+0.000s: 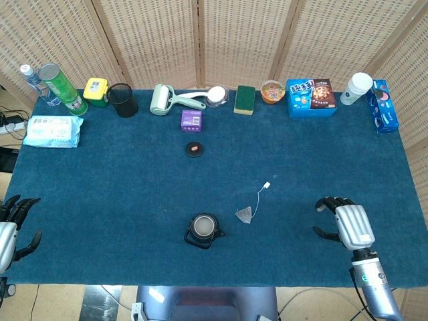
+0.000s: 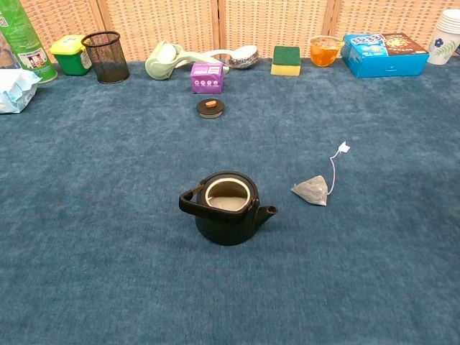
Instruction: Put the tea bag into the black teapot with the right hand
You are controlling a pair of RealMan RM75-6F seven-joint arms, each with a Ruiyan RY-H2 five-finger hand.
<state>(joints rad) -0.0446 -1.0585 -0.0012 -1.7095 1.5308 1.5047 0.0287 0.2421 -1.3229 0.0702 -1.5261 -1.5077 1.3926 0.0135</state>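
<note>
The black teapot [image 1: 202,230] [image 2: 227,207] stands lidless near the front middle of the blue table, its spout pointing right. A grey pyramid tea bag [image 1: 245,214] [image 2: 311,190] lies on the cloth just to its right, with a white string running up to a small tag [image 1: 266,185] [image 2: 343,147]. My right hand [image 1: 348,224] hovers at the front right, well right of the tea bag, fingers apart and holding nothing. At the front left edge my left hand [image 1: 12,227] also holds nothing, fingers spread. Neither hand appears in the chest view.
The teapot's lid [image 1: 194,149] [image 2: 210,108] lies behind the pot. Along the back edge stand a black mesh cup [image 1: 123,99], a purple box [image 1: 191,119], a lint roller [image 1: 162,99], a sponge [image 1: 245,99], a blue snack box [image 1: 311,97] and paper cups [image 1: 356,88].
</note>
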